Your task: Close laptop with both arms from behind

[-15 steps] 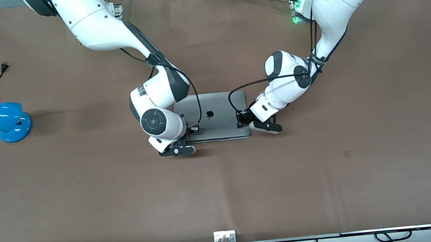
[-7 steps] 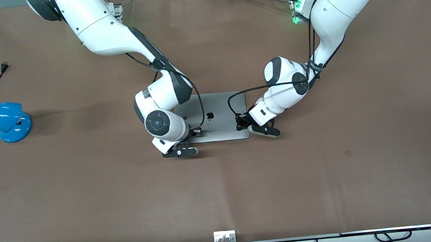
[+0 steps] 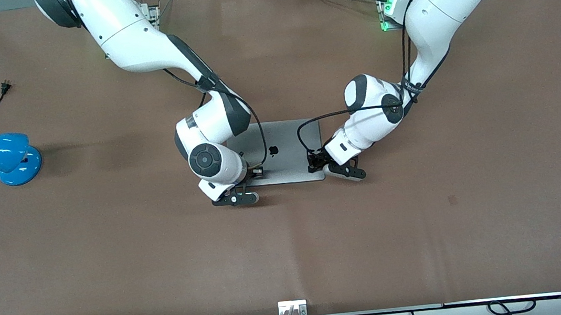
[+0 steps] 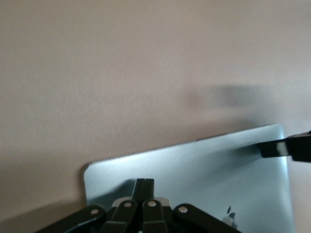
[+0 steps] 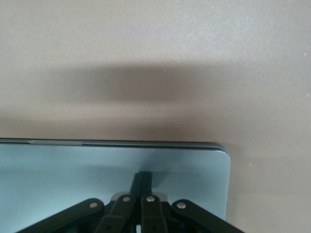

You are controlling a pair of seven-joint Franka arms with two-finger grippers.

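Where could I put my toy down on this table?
Bare brown table runs from the closed laptop to the front camera's edge, also between laptop and blue lamp. It is crowded around the laptop: left end effector and right end effector press its lid.

Even, bright light falls from overhead onto the brown tabletop (image 3: pixel 425 225), with no harsh glare on it. Shadows are soft: a faint smear beside the blue lamp (image 3: pixel 0 155) and dim patches under the arms. The front view is sharp right to its edges. Both wrist views look hazy and washed out; the laptop (image 5: pixel 97 179) lid has a pale bluish sheen, and a broad blurry shadow lies across the tabletop beside it. A green glow shows at the left arm's base (image 3: pixel 385 21).
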